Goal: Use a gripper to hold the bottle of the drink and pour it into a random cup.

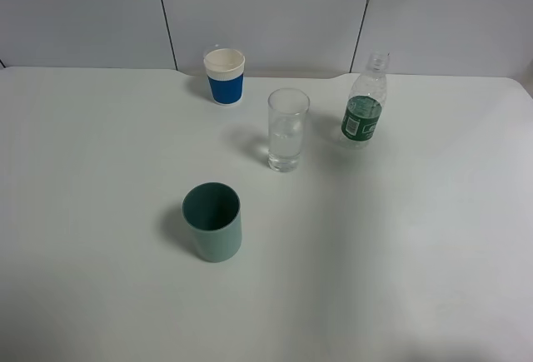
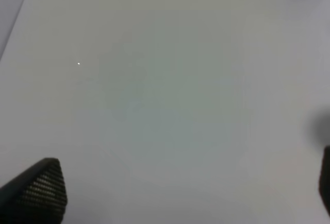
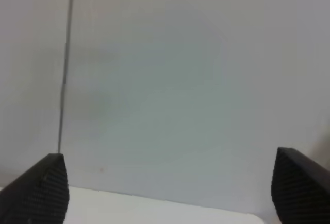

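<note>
The cup [image 1: 288, 129], mid-desk [image 1: 416, 254], holds some clear liquid; the bottle [image 1: 365, 104] stands uncapped at its 2 o'clock; blue paper cup [image 1: 225, 76] at 11, empty teal cup [image 1: 213, 221] at 7; both end effectors, left [image 2: 180, 193] and right [image 3: 170, 193], released, grasping nothing.

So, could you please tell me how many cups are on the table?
3: a blue-and-white paper cup at the back, a clear glass mid-table beside the bottle, and a teal-green cup nearest the front.

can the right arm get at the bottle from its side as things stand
Probably yes. The bottle stands upright, apart from the glass, with bare table on its right. The right end effector is open with nothing between its jaws.
</note>
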